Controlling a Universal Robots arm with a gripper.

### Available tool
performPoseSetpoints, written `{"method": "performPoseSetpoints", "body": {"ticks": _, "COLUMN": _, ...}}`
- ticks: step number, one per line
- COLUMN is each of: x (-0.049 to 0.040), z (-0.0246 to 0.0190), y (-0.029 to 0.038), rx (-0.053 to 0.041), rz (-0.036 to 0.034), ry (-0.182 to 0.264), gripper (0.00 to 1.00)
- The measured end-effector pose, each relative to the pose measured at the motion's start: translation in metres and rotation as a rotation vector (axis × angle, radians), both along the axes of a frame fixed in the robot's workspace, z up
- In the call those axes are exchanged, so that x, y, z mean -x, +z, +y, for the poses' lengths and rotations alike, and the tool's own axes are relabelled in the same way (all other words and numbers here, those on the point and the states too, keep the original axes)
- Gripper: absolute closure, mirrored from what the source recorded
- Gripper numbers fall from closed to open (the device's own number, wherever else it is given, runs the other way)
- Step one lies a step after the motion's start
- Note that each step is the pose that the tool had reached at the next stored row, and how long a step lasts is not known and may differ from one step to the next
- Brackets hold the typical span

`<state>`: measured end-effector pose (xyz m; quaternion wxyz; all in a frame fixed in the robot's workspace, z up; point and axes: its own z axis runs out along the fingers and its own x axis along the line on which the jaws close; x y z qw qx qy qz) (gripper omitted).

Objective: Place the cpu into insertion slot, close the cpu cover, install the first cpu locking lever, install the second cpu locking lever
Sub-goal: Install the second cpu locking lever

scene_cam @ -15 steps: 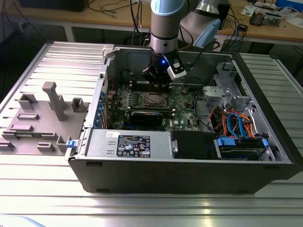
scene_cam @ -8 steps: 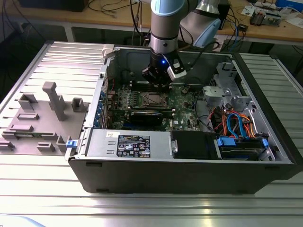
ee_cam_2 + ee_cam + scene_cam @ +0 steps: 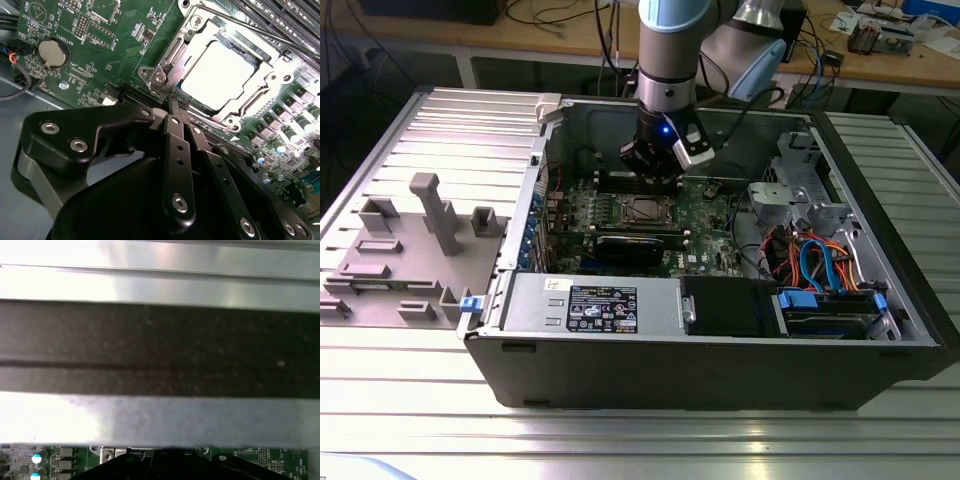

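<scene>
We're looking down into the open computer case [image 3: 720, 370] lying on its side on the counter [image 3: 620, 440], and the arm has the hand [image 3: 653, 168] hanging low over the green motherboard [image 3: 705, 215], just at the far edge of the insertion slot [image 3: 647, 209]. In the second wrist view the picture is clear: the cpu [image 3: 221, 75] sits flat in the insertion slot [image 3: 172, 55], its pale metal top showing through the big cut-out of the cpu cover [image 3: 250, 102], which lies down over it as a silver frame. So the chip is seated and the cover looks closed.

The hand [image 3: 176, 107] has its two black fingers [image 3: 179, 145] pressed together to a narrow tip, holding nothing, and that tip sits right at the socket's edge beside a thin locking lever [image 3: 245, 27] and the metal hardware at the corner [image 3: 159, 76]. We'd judge that closed, pointed shape is there to push or hook a slim wire lever rather than grip anything. Whether either lever is already latched, we can't tell from here.

In the first wrist view we see the case wall [image 3: 160, 350] close by, with a strip of motherboard [image 3: 250, 457] beneath.
</scene>
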<state>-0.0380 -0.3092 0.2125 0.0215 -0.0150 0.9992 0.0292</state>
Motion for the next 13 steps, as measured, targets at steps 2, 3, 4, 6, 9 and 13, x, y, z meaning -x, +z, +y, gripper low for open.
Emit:
{"method": "performPoseSetpoints", "body": {"ticks": 2, "x": 0.0, "z": 0.0, "y": 0.0038, "rx": -0.0001, "rz": 0.0, "ry": 0.0, "gripper": 0.89}}
{"method": "performPoseSetpoints", "body": {"ticks": 3, "x": 0.0, "z": 0.0, "y": 0.0058, "rx": -0.0001, "rz": 0.0, "ry": 0.0, "gripper": 0.89}}
{"method": "performPoseSetpoints", "body": {"ticks": 4, "x": 0.0, "z": 0.0, "y": 0.0089, "rx": 0.0, "rz": 0.0, "ry": 0.0, "gripper": 0.89}}
{"method": "performPoseSetpoints", "body": {"ticks": 6, "x": 0.0, "z": 0.0, "y": 0.0131, "rx": 0.0002, "rz": 0.0001, "ry": 0.0, "gripper": 0.89}}
{"method": "performPoseSetpoints", "body": {"ticks": 9, "x": 0.0, "z": 0.0, "y": 0.0171, "rx": 0.0004, "rz": -0.0001, "ry": 0.0, "gripper": 0.89}}
{"method": "performPoseSetpoints", "body": {"ticks": 13, "x": 0.0, "z": -0.0009, "y": 0.0171, "rx": 0.0004, "rz": 0.0, "ry": 0.0, "gripper": 0.89}}
